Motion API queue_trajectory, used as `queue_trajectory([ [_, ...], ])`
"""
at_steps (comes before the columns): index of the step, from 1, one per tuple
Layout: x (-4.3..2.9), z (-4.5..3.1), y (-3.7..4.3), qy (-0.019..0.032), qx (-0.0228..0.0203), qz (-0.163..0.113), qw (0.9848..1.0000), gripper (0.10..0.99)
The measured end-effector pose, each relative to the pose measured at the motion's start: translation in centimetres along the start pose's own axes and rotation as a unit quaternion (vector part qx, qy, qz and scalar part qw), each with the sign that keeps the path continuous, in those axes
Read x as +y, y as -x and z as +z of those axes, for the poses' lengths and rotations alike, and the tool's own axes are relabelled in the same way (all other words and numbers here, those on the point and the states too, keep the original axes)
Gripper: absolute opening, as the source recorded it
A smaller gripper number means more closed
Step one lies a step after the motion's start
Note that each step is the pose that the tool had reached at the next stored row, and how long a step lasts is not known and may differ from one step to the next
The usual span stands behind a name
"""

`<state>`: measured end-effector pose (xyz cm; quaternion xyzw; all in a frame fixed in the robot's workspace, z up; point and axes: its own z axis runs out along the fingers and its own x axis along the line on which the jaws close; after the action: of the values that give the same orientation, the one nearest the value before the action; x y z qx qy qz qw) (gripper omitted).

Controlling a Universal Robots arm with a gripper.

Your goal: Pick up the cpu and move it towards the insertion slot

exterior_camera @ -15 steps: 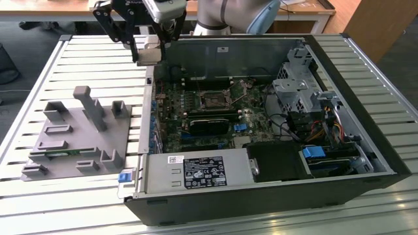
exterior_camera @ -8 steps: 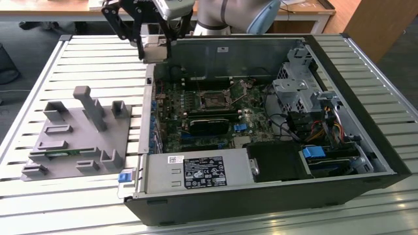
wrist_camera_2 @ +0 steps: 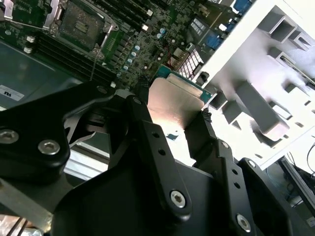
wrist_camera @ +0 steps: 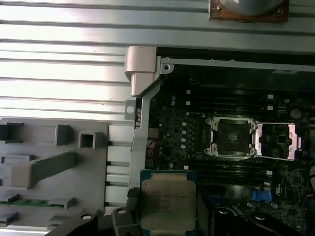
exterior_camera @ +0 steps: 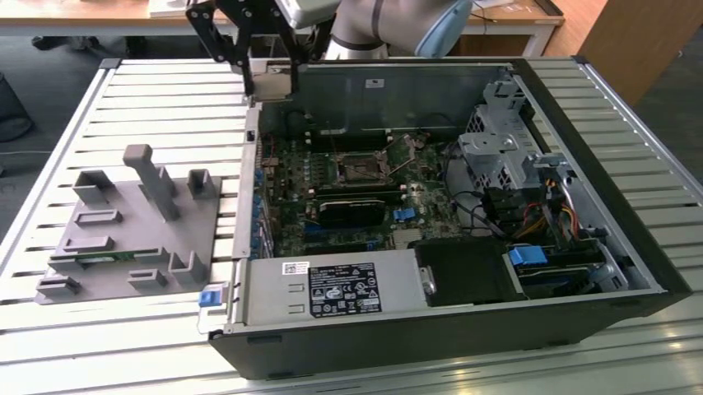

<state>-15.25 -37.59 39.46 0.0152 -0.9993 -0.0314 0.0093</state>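
Observation:
My gripper hangs above the far-left corner of the open computer case, shut on the cpu. In the first wrist view the cpu shows its silver square top on a green board, pinched between two black fingers. The second wrist view shows its underside between the same fingers. The insertion slot lies on the motherboard in the middle of the case. It is a dark square socket in a silvery frame with its lid folded open beside it, and it appears as well in the second wrist view. The cpu is held apart from the slot, over the case's edge.
A grey plastic tray with upright posts stands on the slatted table at the exterior view's left, holding a thin green circuit strip. The case wall runs between tray and motherboard. A black card, cables and drive cages crowd the case.

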Motion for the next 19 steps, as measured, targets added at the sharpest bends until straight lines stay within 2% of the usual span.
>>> queue_trajectory([
  [19, 1.69, 0.05, 2.83, -0.0001, 0.0001, -0.001, 1.0000, 0.541],
])
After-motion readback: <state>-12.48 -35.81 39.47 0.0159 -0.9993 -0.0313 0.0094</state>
